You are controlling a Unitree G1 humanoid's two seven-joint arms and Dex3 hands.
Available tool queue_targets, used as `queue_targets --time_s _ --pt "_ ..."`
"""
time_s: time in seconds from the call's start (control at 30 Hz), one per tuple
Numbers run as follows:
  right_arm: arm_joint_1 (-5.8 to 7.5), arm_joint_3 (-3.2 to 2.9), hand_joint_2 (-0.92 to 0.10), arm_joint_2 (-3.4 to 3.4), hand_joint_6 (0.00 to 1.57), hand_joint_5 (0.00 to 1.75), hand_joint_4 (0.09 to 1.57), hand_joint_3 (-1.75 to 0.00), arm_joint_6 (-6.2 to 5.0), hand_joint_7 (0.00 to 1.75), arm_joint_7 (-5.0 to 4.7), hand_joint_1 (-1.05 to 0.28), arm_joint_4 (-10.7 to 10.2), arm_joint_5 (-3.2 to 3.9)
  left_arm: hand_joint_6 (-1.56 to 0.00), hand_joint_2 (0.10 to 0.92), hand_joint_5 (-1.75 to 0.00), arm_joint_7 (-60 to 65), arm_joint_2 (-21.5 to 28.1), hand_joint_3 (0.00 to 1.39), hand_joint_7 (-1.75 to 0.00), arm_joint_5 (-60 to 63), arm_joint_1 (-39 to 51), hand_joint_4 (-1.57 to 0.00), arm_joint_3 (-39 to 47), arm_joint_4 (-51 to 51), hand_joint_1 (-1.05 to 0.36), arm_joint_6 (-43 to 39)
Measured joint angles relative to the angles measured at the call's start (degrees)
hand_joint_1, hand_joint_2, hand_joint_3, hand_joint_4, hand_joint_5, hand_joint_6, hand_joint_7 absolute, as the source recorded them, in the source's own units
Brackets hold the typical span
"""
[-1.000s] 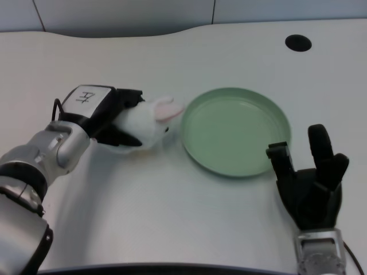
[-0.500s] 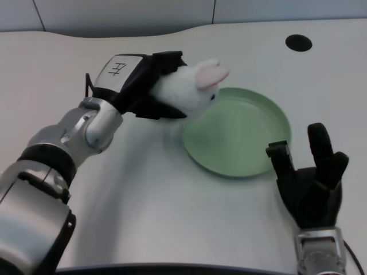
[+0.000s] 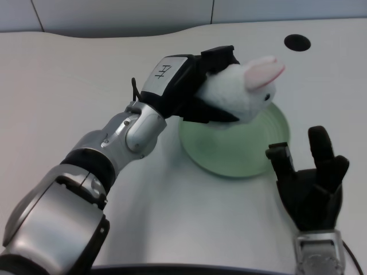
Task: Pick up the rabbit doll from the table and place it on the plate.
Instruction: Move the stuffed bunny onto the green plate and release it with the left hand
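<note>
Head view shows the silver left forearm reaching from the lower left across the white table (image 3: 69, 69). Beyond it, the left hand (image 3: 192, 86) grips the rabbit doll (image 3: 241, 91), black fingers (image 3: 215, 114) wrapped under and over its white body, its pink-eared head sticking out past them. Doll hangs above the green plate (image 3: 229, 154).

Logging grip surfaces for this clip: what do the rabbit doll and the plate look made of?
Rabbit doll: soft plush, judging by its fuzzy white nap and blurred outline, with pink inner ears; held in the left robot hand.
Plate: pale green, smooth, with an even matte sheen and a raised rim. It looks like plastic, possibly glazed ceramic; the picture cannot settle which.
</note>
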Motion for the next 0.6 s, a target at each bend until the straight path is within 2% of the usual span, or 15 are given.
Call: queue_targets --time_s 0.07,0.2,0.23,0.3,0.4,0.53,0.57,0.6 --pt "0.49 -0.02 -0.92 0.13 1.06 1.07 0.74 -0.29 0.08 0.0 0.1 -0.65 -0.64 0.08 -0.59 0.921 -1.73 1.14 -0.61 0.14 -1.55 0.37 0.0 -0.78 -0.38 0.02 -0.4 0.09" --pt "1.1 0.0 -0.92 0.53 1.06 1.06 0.75 -0.29 0.4 0.0 0.13 -0.65 -1.8 0.12 -0.59 0.921 -1.73 2.86 -2.59 0.14 -1.53 1.52 0.02 -0.78 -1.52 0.08 -0.4 0.25" --pt "1.17 0.01 -0.92 0.61 1.06 1.05 0.75 -0.27 0.48 0.0 0.13 -0.66 -1.92 0.14 -0.61 0.921 -1.68 3.11 -2.92 0.14 -1.43 1.76 0.01 -0.78 -1.79 0.08 -0.45 0.36" --pt "1.53 -0.03 -0.92 0.66 1.05 1.04 0.75 -0.26 0.61 0.0 0.13 -0.66 -2.09 0.29 -0.62 0.921 -1.65 4.22 -3.39 0.14 -1.36 2.75 0.02 -0.78 -2.68 0.19 -0.49 1.29" --pt "1.75 -0.07 -0.92 0.66 1.05 1.02 0.76 -0.26 0.63 0.0 0.13 -0.66 -2.38 0.83 -0.62 0.921 -1.63 5.51 -3.55 0.14 -1.34 3.68 0.04 -0.78 -3.35 0.49 -0.5 2.3" --pt "1.92 -0.05 -0.92 0.6 1.05 1.02 0.76 -0.26 0.63 0.0 0.13 -0.66 -2.59 0.9 -0.63 0.921 -1.62 6.1 -3.52 0.14 -1.33 3.72 0.05 -0.79 -3.53 0.56 -0.5 2.51" --pt "2.0 -0.06 -0.92 0.59 1.05 1.01 0.76 -0.26 0.65 0.0 0.14 -0.66 -2.66 0.93 -0.35 0.921 -1.04 6.03 -3.48 0.3 -0.73 4.08 -0.01 -0.36 -4.0 0.56 -0.66 3.36" --pt "2.05 -0.05 -0.92 0.58 1.05 1.01 0.76 -0.26 0.79 0.0 0.21 -0.66 -2.73 1.02 -0.31 0.921 -0.74 5.66 -3.37 0.35 -0.43 4.84 -0.05 -0.26 -4.75 0.6 -0.72 5.11"
